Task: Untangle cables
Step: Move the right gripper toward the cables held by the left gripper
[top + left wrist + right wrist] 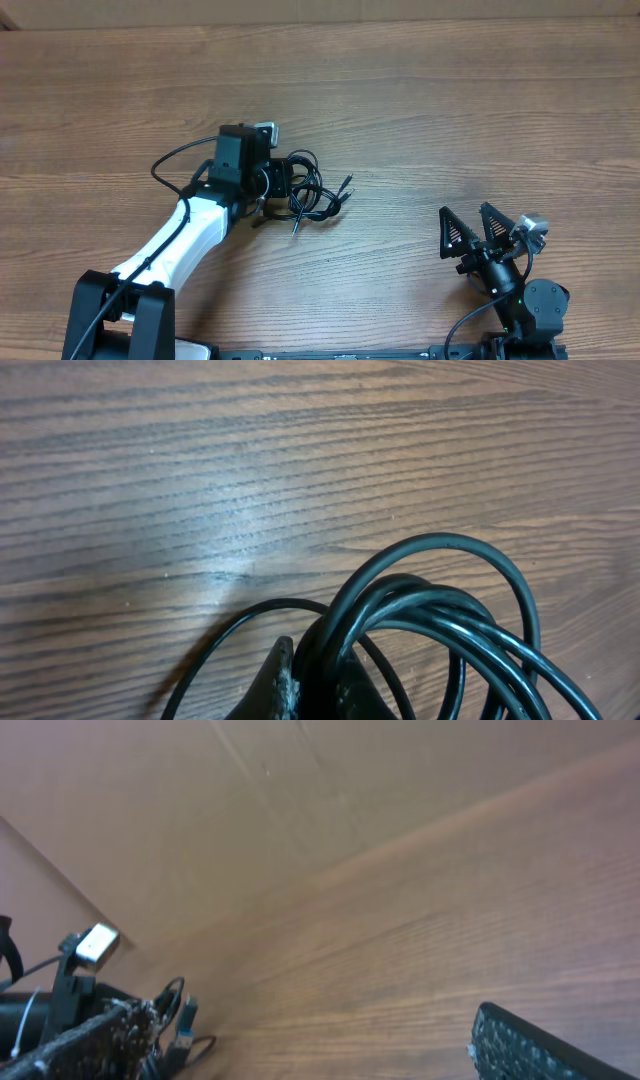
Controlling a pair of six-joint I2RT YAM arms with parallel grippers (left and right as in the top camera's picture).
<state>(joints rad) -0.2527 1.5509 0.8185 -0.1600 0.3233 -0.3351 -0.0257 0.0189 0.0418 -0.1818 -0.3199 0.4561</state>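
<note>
The cables (312, 192) hang as a small bundle of thin black loops above the wooden table (420, 110), left of centre, with plug ends pointing right and down. My left gripper (272, 188) sits at the bundle's left side and is shut on it. In the left wrist view the fingers (283, 682) pinch several strands of the cables (440, 605), which loop up and to the right. My right gripper (476, 232) hovers open near the front right, well away from the bundle. Its wrist view shows the cables (182, 1023) far off beyond its left finger (100, 1042).
Bare wood-grain tabletop (250, 480) surrounds the bundle on all sides but the left. A brown cardboard wall (250, 810) rises behind the table's far edge. The left arm's own thicker black wire (175, 160) arcs out beside its wrist.
</note>
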